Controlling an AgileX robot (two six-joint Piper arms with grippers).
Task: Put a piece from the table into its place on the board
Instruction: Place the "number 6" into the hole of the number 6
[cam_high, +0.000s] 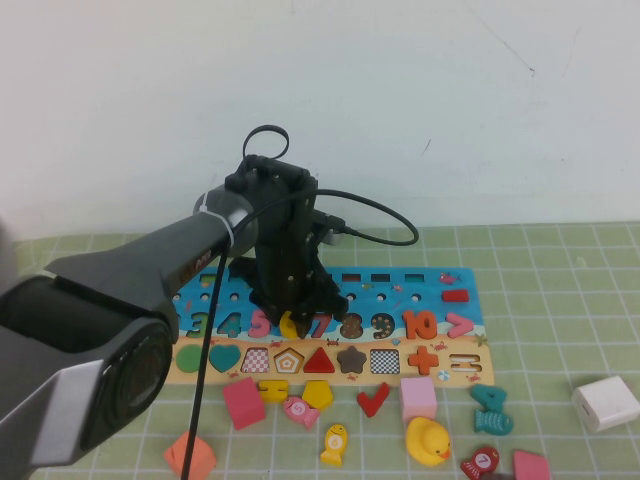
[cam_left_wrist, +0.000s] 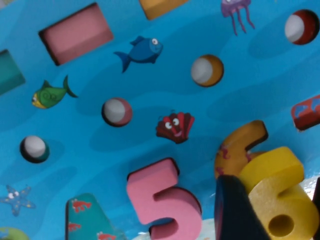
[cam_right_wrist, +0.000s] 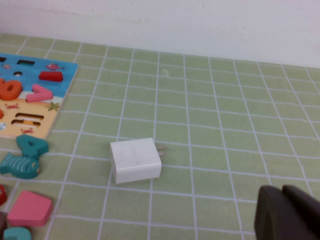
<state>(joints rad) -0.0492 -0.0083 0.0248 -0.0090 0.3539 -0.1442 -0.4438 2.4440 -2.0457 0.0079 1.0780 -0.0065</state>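
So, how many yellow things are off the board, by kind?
6, in the left hand above the board: 1
Duck: 1
Fish: 1
Pentagon: 1
Bar: 1
Total: 5
Right hand hovers over the table near the charger.

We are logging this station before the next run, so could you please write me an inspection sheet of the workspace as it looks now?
Surface: table, light green with white grid.
Job's things: yellow piece held above the board, over the recess between the pink 5 and the red 7; not yet seated.
Clutter: rubber duck, white charger, loose shape pieces in front of the board.
Grippers: left gripper shut on the piece over the board; right gripper well above the table near the charger.
Cables: black cable looping from the left arm.
Surroundings: plain white wall.
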